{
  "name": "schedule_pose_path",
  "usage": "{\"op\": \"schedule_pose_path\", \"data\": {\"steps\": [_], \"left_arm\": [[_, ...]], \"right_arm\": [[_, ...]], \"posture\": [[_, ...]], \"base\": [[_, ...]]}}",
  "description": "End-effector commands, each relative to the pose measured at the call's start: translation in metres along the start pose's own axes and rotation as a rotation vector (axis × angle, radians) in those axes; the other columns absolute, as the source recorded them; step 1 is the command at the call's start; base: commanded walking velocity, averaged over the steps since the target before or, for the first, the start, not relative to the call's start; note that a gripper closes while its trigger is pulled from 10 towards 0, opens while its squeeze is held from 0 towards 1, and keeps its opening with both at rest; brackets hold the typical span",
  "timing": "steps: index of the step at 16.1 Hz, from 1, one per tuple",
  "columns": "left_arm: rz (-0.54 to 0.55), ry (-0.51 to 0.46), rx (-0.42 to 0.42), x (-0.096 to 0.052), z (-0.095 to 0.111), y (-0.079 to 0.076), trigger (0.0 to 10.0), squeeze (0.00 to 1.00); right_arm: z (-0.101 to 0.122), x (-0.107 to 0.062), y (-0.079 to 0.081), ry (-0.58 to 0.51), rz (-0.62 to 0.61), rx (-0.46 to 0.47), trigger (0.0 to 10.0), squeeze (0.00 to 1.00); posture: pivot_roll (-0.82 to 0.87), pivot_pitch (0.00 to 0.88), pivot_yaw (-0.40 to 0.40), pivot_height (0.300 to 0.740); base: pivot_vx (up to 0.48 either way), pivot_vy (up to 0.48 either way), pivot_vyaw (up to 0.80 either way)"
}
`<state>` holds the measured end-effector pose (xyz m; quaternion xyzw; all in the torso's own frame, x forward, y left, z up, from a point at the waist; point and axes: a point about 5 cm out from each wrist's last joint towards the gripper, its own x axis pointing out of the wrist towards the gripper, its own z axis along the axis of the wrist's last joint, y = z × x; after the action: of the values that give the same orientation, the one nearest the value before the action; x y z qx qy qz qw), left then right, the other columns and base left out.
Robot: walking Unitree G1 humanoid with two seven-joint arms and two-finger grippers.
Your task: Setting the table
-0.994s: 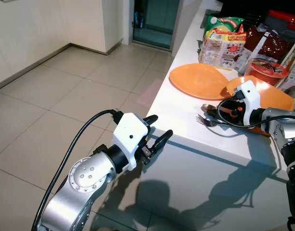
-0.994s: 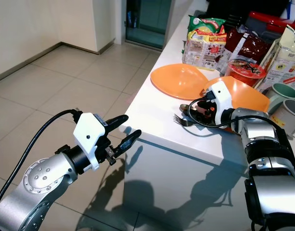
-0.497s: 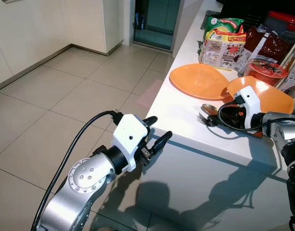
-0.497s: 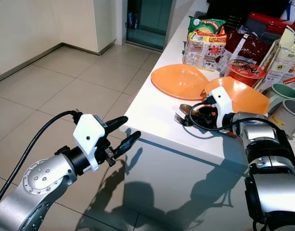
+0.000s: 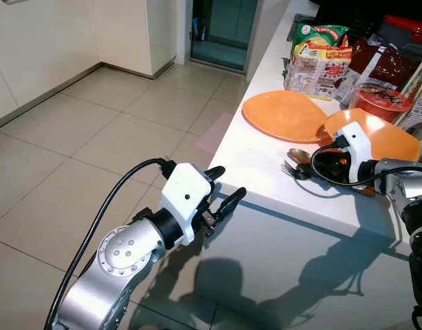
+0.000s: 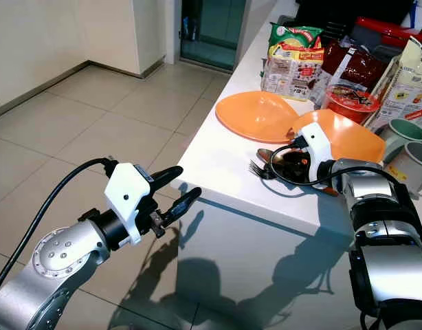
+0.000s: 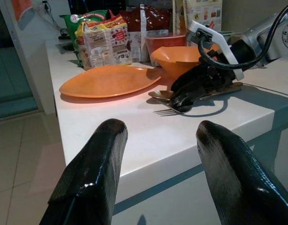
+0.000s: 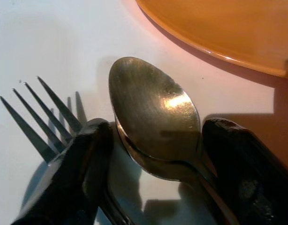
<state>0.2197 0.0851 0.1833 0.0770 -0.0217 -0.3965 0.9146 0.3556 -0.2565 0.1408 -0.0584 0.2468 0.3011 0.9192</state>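
Note:
A metal spoon (image 8: 153,112) and a fork (image 8: 41,112) lie side by side on the white counter (image 5: 256,168), near its front edge. My right gripper (image 5: 298,163) rests low over them. Its black fingers (image 8: 87,154) stand on either side of the spoon's bowl, open, with the fork's tines beside one finger. Just behind are a flat orange plate (image 5: 283,113) and an orange bowl (image 5: 386,134). My left gripper (image 5: 231,180) hovers open and holding nothing, off the counter's corner at about counter height, pointing at the cutlery.
Snack bags (image 5: 319,58), a red noodle cup (image 5: 379,100) and cartons crowd the back of the counter. Mugs (image 6: 412,159) stand at the right. Tiled floor (image 5: 73,137) stretches left of the counter toward a doorway.
My right wrist has dropped and drawn back slightly over the cutlery. The spoon and fork have stayed in place. The left arm has not moved.

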Motion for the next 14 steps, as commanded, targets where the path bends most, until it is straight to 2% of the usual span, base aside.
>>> {"op": "schedule_pose_path", "data": {"steps": [1, 14], "left_arm": [[-0.015, -0.016, 0.009, 0.0, 0.005, -0.003, 10.0, 0.0], [-0.004, -0.021, 0.016, 0.0, 0.005, -0.002, 10.0, 0.0]], "right_arm": [[-0.005, -0.001, -0.002, 0.027, -0.011, 0.005, 0.0, 0.0], [0.006, -0.002, -0.001, -0.041, 0.011, -0.005, 0.0, 0.0]], "posture": [[0.06, 0.012, -0.08, 0.74], [0.07, 0.0, -0.089, 0.74]], "base": [[0.0, 0.0, 0.0], [0.0, 0.0, 0.0]]}}
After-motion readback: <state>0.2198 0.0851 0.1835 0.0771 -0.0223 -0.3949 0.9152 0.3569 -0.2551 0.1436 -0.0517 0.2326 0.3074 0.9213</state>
